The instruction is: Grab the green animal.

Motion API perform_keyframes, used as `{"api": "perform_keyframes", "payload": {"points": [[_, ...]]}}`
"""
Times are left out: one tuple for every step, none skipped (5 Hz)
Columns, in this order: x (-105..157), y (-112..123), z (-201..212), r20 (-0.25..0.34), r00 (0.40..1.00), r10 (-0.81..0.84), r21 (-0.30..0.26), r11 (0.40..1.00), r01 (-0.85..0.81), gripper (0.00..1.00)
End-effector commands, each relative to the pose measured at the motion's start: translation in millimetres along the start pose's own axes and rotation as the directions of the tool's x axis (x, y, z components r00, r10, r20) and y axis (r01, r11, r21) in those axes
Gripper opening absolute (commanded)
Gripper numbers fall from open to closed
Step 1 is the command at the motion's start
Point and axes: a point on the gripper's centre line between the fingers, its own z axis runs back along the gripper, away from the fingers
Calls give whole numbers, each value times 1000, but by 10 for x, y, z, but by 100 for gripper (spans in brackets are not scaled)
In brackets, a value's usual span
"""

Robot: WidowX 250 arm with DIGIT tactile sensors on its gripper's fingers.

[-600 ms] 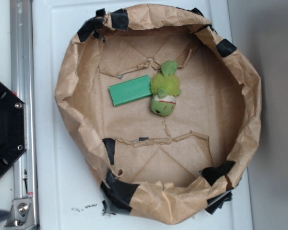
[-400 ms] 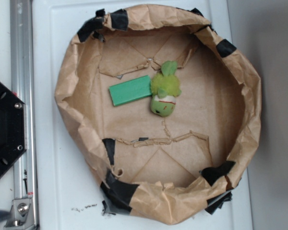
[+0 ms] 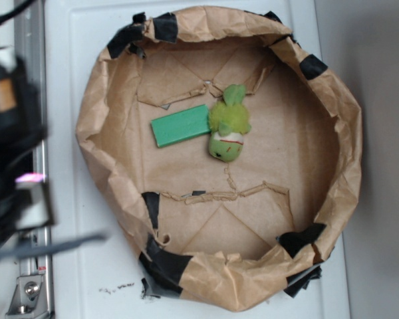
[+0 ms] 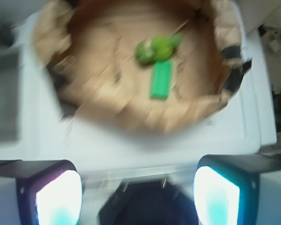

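The green animal (image 3: 227,130) is a lime-green plush toy lying on the floor of the brown paper basin (image 3: 319,159), near its middle, right of a flat green block (image 3: 180,125). The wrist view shows the green animal (image 4: 155,48) blurred above the green block (image 4: 161,80). My gripper (image 3: 13,153) is a dark blur at the left edge, outside the basin and far from the toy. In the wrist view my gripper (image 4: 137,197) has its jaws wide apart with nothing between them.
The basin's crumpled paper walls carry black tape patches (image 3: 166,262). A metal rail (image 3: 28,286) runs down the left side on the white tabletop (image 3: 73,266). A black base plate (image 4: 145,206) shows below the gripper in the wrist view.
My arm has swung into the exterior view at the left edge, covering the black base plate. The toy and block have not moved.
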Motion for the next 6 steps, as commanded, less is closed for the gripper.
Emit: {"api": "perform_keyframes", "payload": {"points": [[789,143,-663,87,957,276,-200,946,-255,100],[934,47,-1137,64,926,371,-245,906,-346,100],[1027,-98,-1474,4,929,371,-216,907,-361,100],[1095,-140,-1816,-50,962,268,-104,957,-272,100],[1117,-28,-1973,-61,969,239,-37,970,-241,95],[1125,2,-1832,-115,982,151,-21,988,-155,0]]}}
